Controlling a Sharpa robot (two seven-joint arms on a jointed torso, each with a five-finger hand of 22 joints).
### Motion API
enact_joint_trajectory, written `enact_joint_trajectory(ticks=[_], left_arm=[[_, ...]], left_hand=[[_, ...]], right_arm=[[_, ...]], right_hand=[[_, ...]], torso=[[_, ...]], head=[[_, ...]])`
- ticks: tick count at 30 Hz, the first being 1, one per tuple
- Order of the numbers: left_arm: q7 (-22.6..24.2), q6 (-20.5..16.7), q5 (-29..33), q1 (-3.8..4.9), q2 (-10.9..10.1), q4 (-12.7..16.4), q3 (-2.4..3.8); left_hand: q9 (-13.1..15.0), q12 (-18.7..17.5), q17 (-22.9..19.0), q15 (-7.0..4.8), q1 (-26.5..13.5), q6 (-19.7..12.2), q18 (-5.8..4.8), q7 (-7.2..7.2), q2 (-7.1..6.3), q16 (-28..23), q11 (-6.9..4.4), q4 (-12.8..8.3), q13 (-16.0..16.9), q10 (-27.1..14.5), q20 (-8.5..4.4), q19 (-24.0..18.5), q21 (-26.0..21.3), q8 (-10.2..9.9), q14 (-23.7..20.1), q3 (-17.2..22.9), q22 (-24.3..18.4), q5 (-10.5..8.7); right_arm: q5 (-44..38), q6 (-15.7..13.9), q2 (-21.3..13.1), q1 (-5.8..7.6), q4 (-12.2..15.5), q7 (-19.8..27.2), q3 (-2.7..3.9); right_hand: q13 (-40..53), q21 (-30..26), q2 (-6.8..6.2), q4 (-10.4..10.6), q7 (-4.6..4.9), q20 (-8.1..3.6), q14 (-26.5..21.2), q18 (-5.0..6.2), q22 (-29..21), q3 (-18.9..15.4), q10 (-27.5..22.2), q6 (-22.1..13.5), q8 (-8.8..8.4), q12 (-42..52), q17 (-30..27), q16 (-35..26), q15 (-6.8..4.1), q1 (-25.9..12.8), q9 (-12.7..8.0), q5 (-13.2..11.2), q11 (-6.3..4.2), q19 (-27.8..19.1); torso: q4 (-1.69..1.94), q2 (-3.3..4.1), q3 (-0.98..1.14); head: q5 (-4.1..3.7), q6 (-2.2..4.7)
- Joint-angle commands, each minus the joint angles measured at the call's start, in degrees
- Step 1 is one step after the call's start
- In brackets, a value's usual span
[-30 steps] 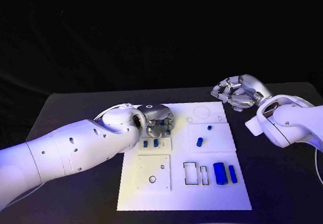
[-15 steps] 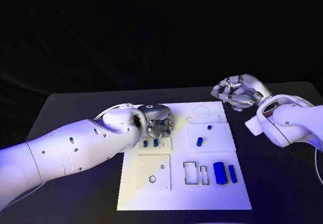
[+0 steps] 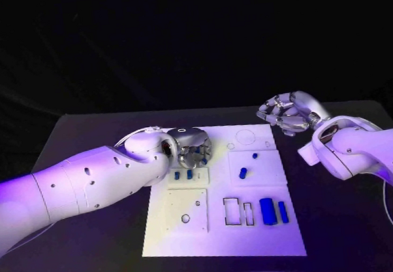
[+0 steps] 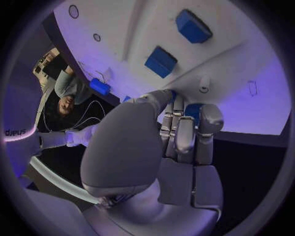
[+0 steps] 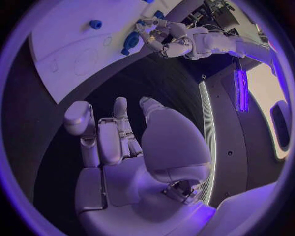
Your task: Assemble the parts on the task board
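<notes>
The white task board (image 3: 222,238) lies in the middle of the black table. My left hand (image 3: 190,147) rests on its far left part with fingers curled around a small blue part (image 4: 191,110), which peeks out between them. Two small blue parts (image 3: 183,174) sit just in front of that hand, and another blue part (image 3: 243,172) lies near the board's middle. A wide blue block (image 3: 267,210) and a slim one (image 3: 283,211) stand at the near right. My right hand (image 3: 288,113) hovers off the board's far right corner, fingers curled in, holding nothing.
Dark slots (image 3: 232,211) and round holes (image 3: 185,218) mark the board's near half. The right wrist view shows the board (image 5: 73,44) with my left hand (image 5: 161,35) on it. Black tabletop (image 3: 95,251) surrounds the board.
</notes>
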Motion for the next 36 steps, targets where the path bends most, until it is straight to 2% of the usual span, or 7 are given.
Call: enact_joint_trajectory(ticks=[1, 5, 11, 16, 26, 30, 36], left_arm=[[1.49, -1.24, 1.68, -0.11, -0.34, 0.76, 0.24], [1.80, -1.81, 2.82, -0.11, -1.08, 1.64, 0.87], [1.54, -1.64, 5.55, -0.10, -2.90, 3.26, 2.44], [1.19, -1.29, 7.38, -0.09, -4.73, 4.23, 3.43], [0.62, 0.73, 9.07, -0.09, -7.81, 5.06, 3.91], [0.34, 1.53, 9.32, -0.11, -8.43, 5.02, 3.93], [0.00, 2.74, 9.84, -0.27, -9.01, 4.98, 3.93]], left_hand=[[0.13, -0.42, 0.05, 0.01, -1.11, 0.39, -0.81, 0.01, 0.01, 0.31, -0.03, -0.24, -0.01, 0.48, 0.07, 0.34, 0.34, -0.29, 0.62, -0.08, 0.10, -0.13], [0.14, -0.66, -0.01, 0.01, -1.35, 0.42, -0.82, 0.02, -0.02, 0.30, -0.01, -0.23, -0.02, 0.57, 0.09, 0.37, 0.39, -0.38, 0.62, -0.09, 0.16, -0.12], [0.19, -1.36, 0.17, 0.04, -2.17, 0.46, -0.85, 0.02, -0.21, 0.37, 0.03, -0.07, -0.06, 0.79, 0.15, 0.46, 0.51, -0.68, 0.78, -0.18, 0.32, -0.12], [0.20, -1.53, 0.14, 0.05, -2.34, 0.44, -0.86, 0.03, -0.29, 0.37, 0.04, -0.05, -0.06, 0.83, 0.17, 0.50, 0.54, -0.77, 0.79, -0.21, 0.36, -0.11], [0.21, -1.60, 0.14, 0.05, -2.40, 0.46, -0.86, 0.03, -0.33, 0.38, 0.04, -0.06, -0.06, 0.88, 0.18, 0.49, 0.54, -0.79, 0.79, -0.22, 0.36, -0.10], [0.21, -1.66, 0.08, 0.05, -2.43, 0.47, -0.87, 0.02, -0.36, 0.36, 0.03, -0.08, -0.06, 0.90, 0.18, 0.52, 0.58, -0.82, 0.77, -0.22, 0.41, -0.10], [0.23, -1.83, -0.05, 0.06, -2.59, 0.49, -0.86, 0.04, -0.46, 0.33, 0.06, -0.08, -0.06, 0.94, 0.20, 0.47, 0.53, -0.88, 0.73, -0.26, 0.37, -0.10]], right_arm=[[-0.70, 0.20, 0.11, -0.05, 0.00, 0.62, 0.00], [-0.70, 0.17, 0.15, -0.09, -0.05, 0.62, 0.00], [-0.70, 0.16, 0.16, -0.15, -0.12, 0.58, 0.00], [-0.70, 0.17, 0.11, -0.19, -0.17, 0.55, 0.00], [-0.70, 0.18, 0.02, -0.24, -0.18, 0.50, 0.00], [-0.70, 0.19, 0.02, -0.25, -0.16, 0.46, 0.00], [-0.71, 0.16, 0.01, -0.25, -0.17, 0.43, 0.00]], right_hand=[[-0.05, -0.27, 0.04, -0.16, -0.07, -0.05, 0.15, 0.63, -0.10, 0.16, -0.10, -0.09, 0.08, -0.19, 0.08, -0.27, -0.35, 0.45, -0.06, 0.23, -0.29, 0.13], [-0.08, -0.26, 0.03, -0.14, -0.07, -0.05, 0.17, 0.62, -0.09, 0.16, -0.09, -0.09, 0.09, -0.20, 0.11, -0.26, -0.35, 0.46, -0.06, 0.23, -0.29, 0.16], [-0.12, -0.25, 0.03, -0.12, -0.06, -0.06, 0.16, 0.62, -0.09, 0.17, -0.08, -0.08, 0.09, -0.21, 0.06, -0.30, -0.35, 0.47, -0.07, 0.24, -0.29, 0.18], [-0.12, -0.25, 0.03, -0.12, -0.06, -0.06, 0.16, 0.62, -0.09, 0.17, -0.08, -0.08, 0.09, -0.21, 0.06, -0.30, -0.35, 0.47, -0.07, 0.24, -0.29, 0.18], [-0.12, -0.25, 0.03, -0.12, -0.06, -0.06, 0.16, 0.62, -0.09, 0.17, -0.08, -0.08, 0.09, -0.21, 0.06, -0.30, -0.35, 0.47, -0.07, 0.24, -0.29, 0.18], [-0.12, -0.25, 0.03, -0.12, -0.06, -0.06, 0.16, 0.62, -0.09, 0.17, -0.08, -0.08, 0.09, -0.21, 0.06, -0.30, -0.35, 0.47, -0.07, 0.24, -0.29, 0.18], [-0.12, -0.25, 0.03, -0.12, -0.06, -0.06, 0.16, 0.62, -0.09, 0.17, -0.08, -0.08, 0.09, -0.21, 0.06, -0.30, -0.35, 0.47, -0.07, 0.24, -0.29, 0.18]], torso=[[-0.05, -0.01, -0.05], [0.01, -0.03, -0.04], [0.09, -0.05, -0.04], [0.08, -0.07, -0.06], [0.08, 0.00, -0.01], [0.10, 0.01, -0.04], [0.04, 0.01, -0.02]], head=[[0.02, 0.17], [0.02, 0.27], [-0.03, 0.39], [-0.09, 0.41], [-0.03, 0.31], [-0.26, 0.26], [0.05, 0.23]])
